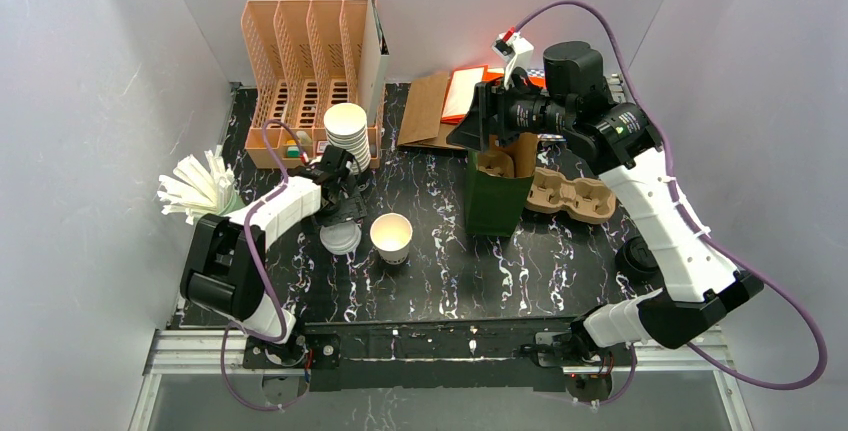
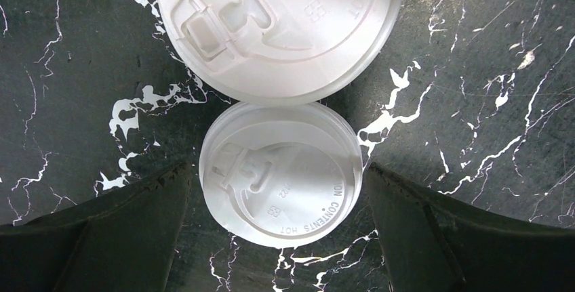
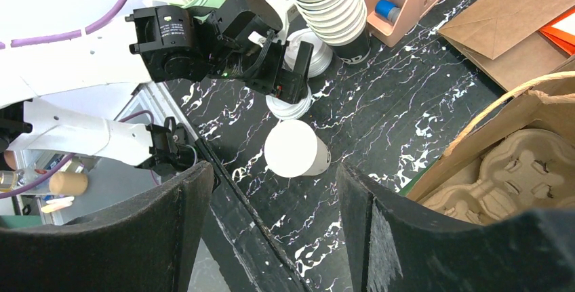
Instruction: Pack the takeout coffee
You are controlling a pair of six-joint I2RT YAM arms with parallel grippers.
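The takeout coffee cup (image 1: pixel 391 236) stands upright and lidless on the dark marble table; it also shows in the right wrist view (image 3: pixel 295 148). My left gripper (image 1: pixel 340 213) hangs open over two loose white lids left of the cup. In the left wrist view its fingers (image 2: pixel 279 183) flank the smaller-looking lid (image 2: pixel 281 173), close to its rim on both sides; another lid (image 2: pixel 278 28) lies beyond it. My right gripper (image 1: pixel 480 123) is open and empty above the green paper bag (image 1: pixel 495 201), its fingers (image 3: pixel 274 183) holding nothing.
The bag holds a pulp cup carrier (image 3: pixel 522 163). A second carrier (image 1: pixel 572 194) lies to its right. A stack of nested cups (image 1: pixel 347 131), a pink organizer (image 1: pixel 305 61) and straws (image 1: pixel 200 186) stand at the back left. Flat brown bags (image 1: pixel 425 111) lie behind.
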